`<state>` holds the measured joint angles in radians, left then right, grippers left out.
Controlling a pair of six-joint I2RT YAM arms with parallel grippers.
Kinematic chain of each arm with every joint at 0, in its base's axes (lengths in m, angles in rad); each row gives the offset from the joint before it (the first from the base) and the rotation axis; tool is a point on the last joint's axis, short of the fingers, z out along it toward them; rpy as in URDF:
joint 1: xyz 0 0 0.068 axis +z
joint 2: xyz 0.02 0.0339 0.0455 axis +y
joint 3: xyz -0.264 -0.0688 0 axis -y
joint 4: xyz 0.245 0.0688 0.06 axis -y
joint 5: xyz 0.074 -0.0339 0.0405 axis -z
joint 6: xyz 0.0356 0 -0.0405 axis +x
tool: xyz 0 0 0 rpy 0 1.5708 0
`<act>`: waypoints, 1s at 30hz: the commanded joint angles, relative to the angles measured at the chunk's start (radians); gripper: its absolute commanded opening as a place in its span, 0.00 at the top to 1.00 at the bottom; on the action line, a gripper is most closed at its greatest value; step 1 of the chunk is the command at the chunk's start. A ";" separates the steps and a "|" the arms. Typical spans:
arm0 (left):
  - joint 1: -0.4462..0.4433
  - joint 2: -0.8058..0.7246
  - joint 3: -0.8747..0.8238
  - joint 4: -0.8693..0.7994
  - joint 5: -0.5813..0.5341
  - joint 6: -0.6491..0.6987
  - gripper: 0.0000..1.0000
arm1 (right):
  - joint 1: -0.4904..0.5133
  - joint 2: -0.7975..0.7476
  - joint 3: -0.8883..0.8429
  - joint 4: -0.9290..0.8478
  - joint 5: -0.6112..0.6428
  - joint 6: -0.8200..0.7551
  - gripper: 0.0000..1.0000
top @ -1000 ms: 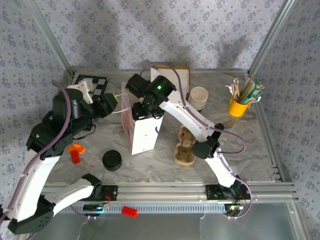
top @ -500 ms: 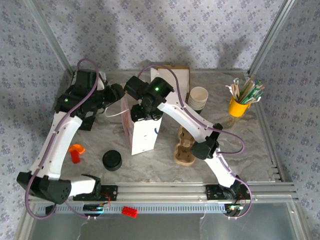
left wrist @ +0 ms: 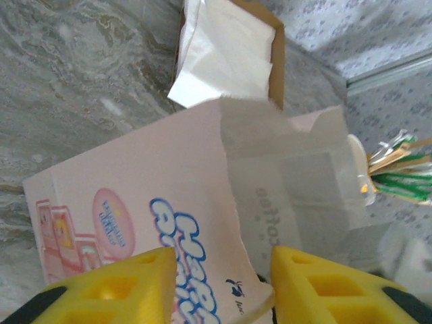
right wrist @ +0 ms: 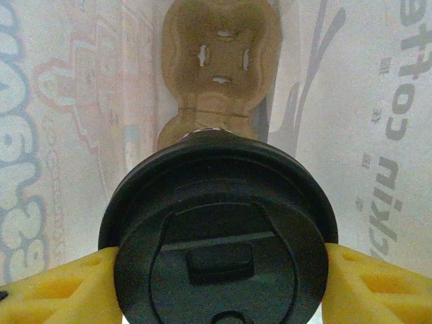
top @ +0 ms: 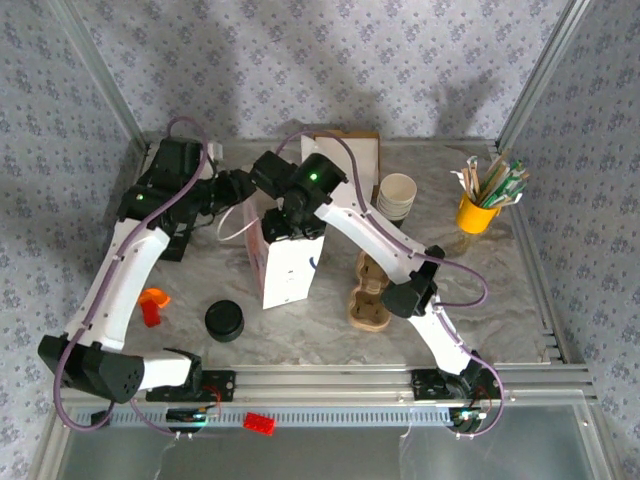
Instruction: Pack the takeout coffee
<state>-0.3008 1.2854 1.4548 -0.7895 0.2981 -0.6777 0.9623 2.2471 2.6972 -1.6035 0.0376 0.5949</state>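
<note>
Coffee first: we see the takeout coffee (right wrist: 219, 223) at lower centre of the right wrist frame. The right gripper (right wrist: 221, 273) is clamped on its black lid inside the paper bag (left wrist: 121, 202), above a cardboard carrier (right wrist: 219, 61). The left gripper (left wrist: 217, 270) sits at its frame's bottom, fingers apart, with the bag's edge between them.

Overhead: bright, even; soft arm shadows on grey patterned wall (top: 330, 60).
Left wrist: yellow foam fingers (left wrist: 128, 283) blurred.
Right wrist: round black plastic lid (right wrist: 219, 229) between right fingers (right wrist: 54, 287) soft-focused; white printed paper bag (right wrist: 378, 101) beyond glows, backlit.
</note>
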 commanded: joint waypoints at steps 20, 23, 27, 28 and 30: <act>-0.059 -0.116 -0.086 0.041 0.118 -0.095 0.83 | -0.040 0.024 0.052 -0.107 -0.054 0.026 0.36; -0.074 -0.122 -0.085 0.048 0.099 -0.110 0.83 | -0.040 0.032 0.051 -0.114 -0.049 0.026 0.36; -0.084 -0.125 -0.083 0.042 0.055 -0.130 0.83 | -0.027 0.042 0.051 -0.135 -0.027 0.026 0.36; -0.084 -0.129 -0.087 0.045 0.045 -0.133 0.83 | -0.025 0.041 0.050 -0.144 -0.016 0.027 0.36; -0.088 -0.138 -0.094 0.053 0.031 -0.147 0.83 | -0.020 0.042 0.048 -0.162 0.009 0.026 0.36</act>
<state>-0.3805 1.1805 1.3685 -0.7601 0.3511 -0.7967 0.9314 2.2650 2.7216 -1.6035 0.0082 0.6067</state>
